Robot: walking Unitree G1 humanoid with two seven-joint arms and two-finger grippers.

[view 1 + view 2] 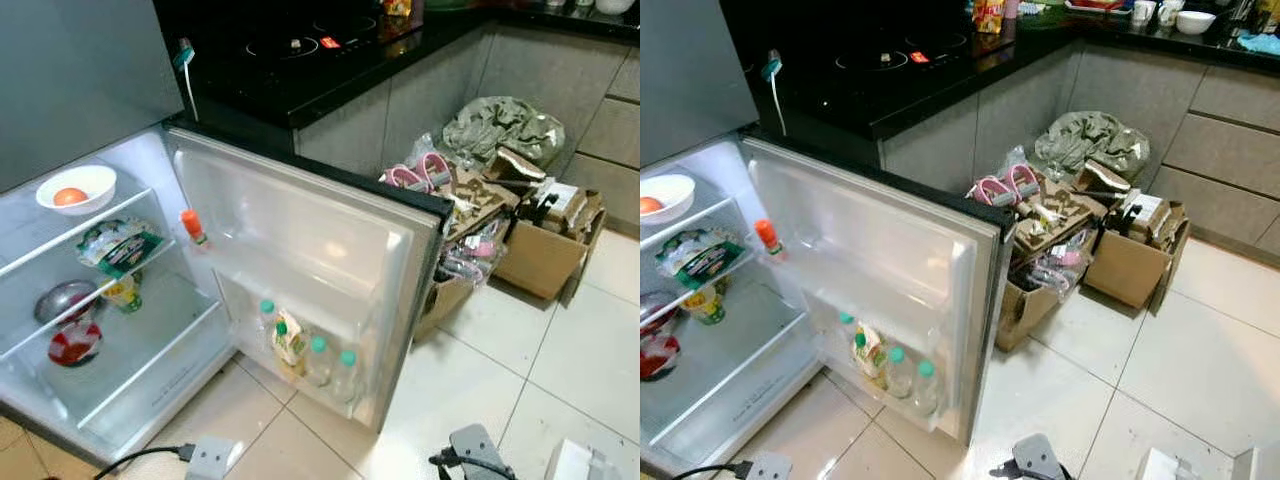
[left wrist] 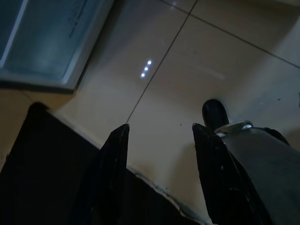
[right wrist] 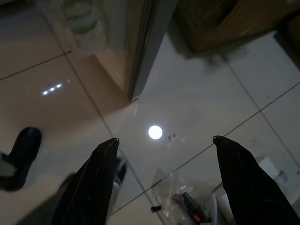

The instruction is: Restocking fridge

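Note:
The small fridge [image 1: 60, 300] stands open on the floor, its door [image 1: 300, 250] swung wide to the right. On its shelves are a white bowl with an orange fruit [image 1: 76, 188], a green packet [image 1: 118, 245], a metal bowl [image 1: 64, 298] and a red bag [image 1: 74, 345]. The door shelf holds several green-capped bottles [image 1: 318, 360] and a carton [image 1: 290, 340]; an orange-capped bottle [image 1: 192, 226] sits higher up. My left gripper [image 2: 159, 129] hangs open over the floor tiles. My right gripper [image 3: 164, 140] hangs open above the tiles by the door's lower corner [image 3: 136, 96].
Cardboard boxes [image 1: 540, 250] heaped with clutter and a grey-green bag [image 1: 500, 125] stand right of the door against the grey cabinets. A black counter with a hob [image 1: 300, 45] lies behind. A power strip [image 1: 210, 458] and a plastic bag with small items [image 3: 187, 201] lie on the floor.

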